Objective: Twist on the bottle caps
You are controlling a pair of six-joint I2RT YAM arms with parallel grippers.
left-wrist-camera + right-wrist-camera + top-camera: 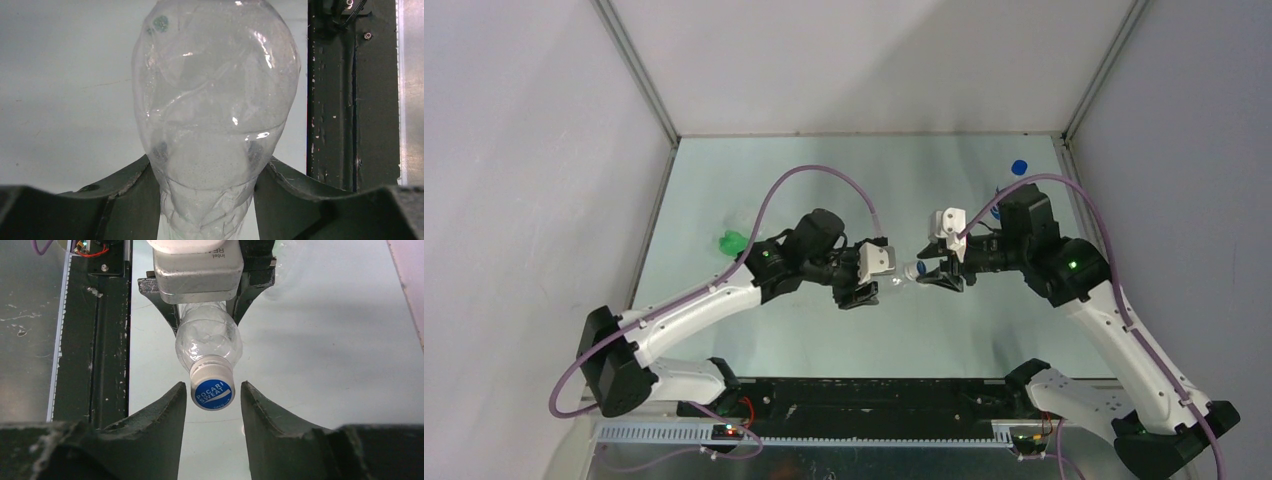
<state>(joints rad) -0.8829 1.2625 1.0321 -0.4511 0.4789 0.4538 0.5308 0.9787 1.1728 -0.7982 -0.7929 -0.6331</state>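
- Bottle caps first: one cap, white-sided with a blue top, sits on the neck of a clear bottle. The bottle is held up off the tabletop, slanting between the two arms, neck tipped up.
- The left gripper is clamped on the bottle's body, a finger pressed into each side, with the neck pointing towards the other arm.
- The right gripper has its jaws apart on either side of that cap. They are very close, but a sliver of tabletop shows at each side, so I would not call it a grip yet.
- My judgement is that this cap is seated but not proven tight. No thread shows, and the turning looks about to start or to go on.
- The rest: a bottle with a blue cap on it is at the far right of the tabletop. A green thing at the far left, probably the green bottle, is too small for me to tell whether it is capped. I can pick out no other bottles or caps with any certainty.
- Writing: the cap's blue top reads "POCARI SWEAT" in white. The grey wrist camera over the left gripper shows "intel" and the start of a larger word, "RE", cut off by the frame. The clear bottle carries no label.
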